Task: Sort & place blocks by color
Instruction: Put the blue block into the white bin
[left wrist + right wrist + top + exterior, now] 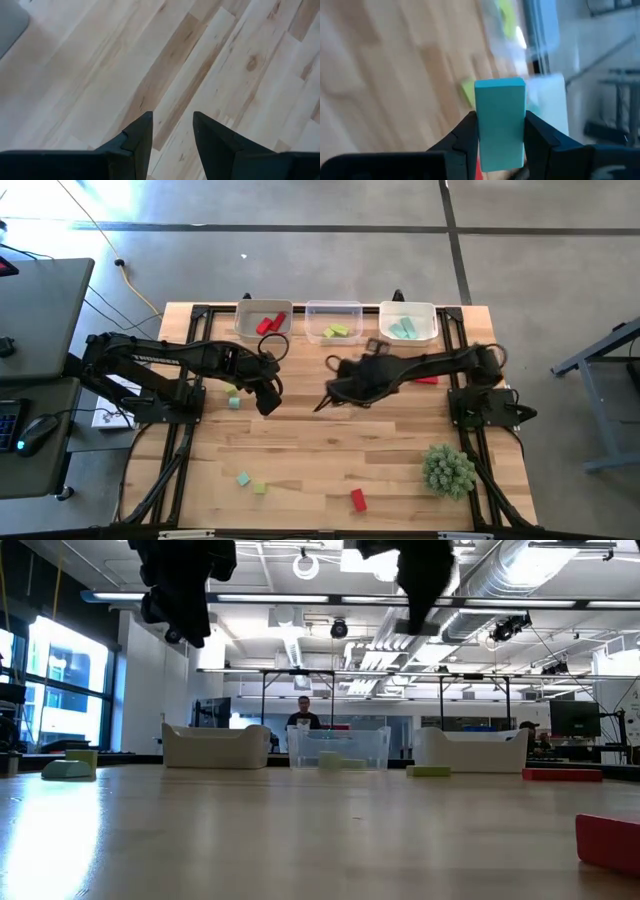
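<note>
So no readable writing or labels anywhere that I can make out. Biggest thing is the wooden table [330,450], with three bins along the far edge: left bin [263,321] has red blocks, middle clear bin [334,321] yellow-green, right bin [408,322] teal. Right gripper [501,135] hangs mid-table, fingers clamped on a teal block [500,122]. Left gripper [171,135] hovers over bare wood, fingers partly apart, holding nothing. Spiky green plant ball [447,469] sits near right. Loose ones: red block [358,499], teal block [243,478] beside a yellow-green block [259,488].
</note>
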